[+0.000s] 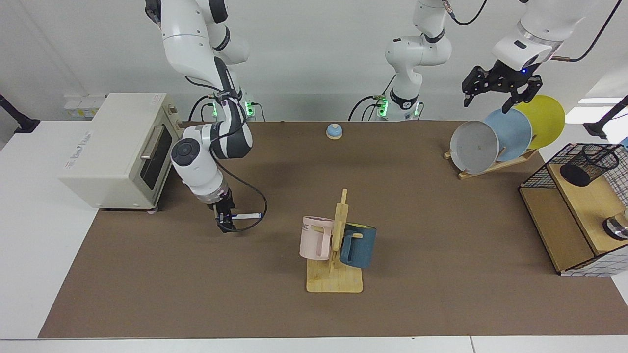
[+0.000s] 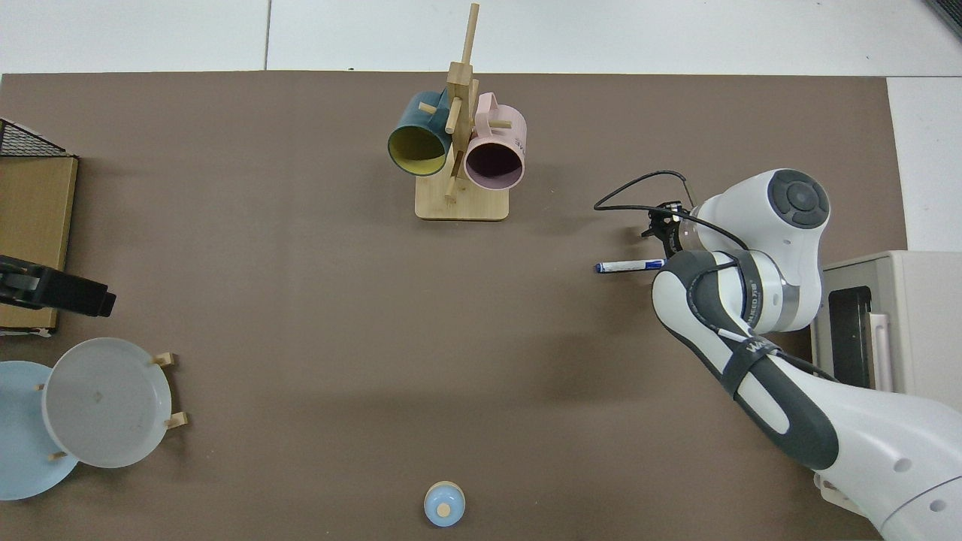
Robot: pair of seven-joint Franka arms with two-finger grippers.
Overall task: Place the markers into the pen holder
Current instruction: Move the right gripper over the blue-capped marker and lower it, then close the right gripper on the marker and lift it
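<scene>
Down by the brown tabletop (image 1: 441, 220), the right hand (image 1: 225, 219) is closing around one end of the slim white marker with the blue tip (image 1: 248, 215), which is sticking out level, sideways from its fingers. Well apart, the left hand (image 1: 500, 90) is hovering with fingers spread above the plate rack (image 1: 495, 164). The small black wire-mesh pen holder (image 1: 591, 164) is standing upright on the wooden shelf (image 1: 584, 206); what it contains I cannot tell.

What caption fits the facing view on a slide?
Right gripper low over the brown mat at the white blue-capped marker; left gripper waits open above the plates, black wire-mesh pen holder far off.
</scene>
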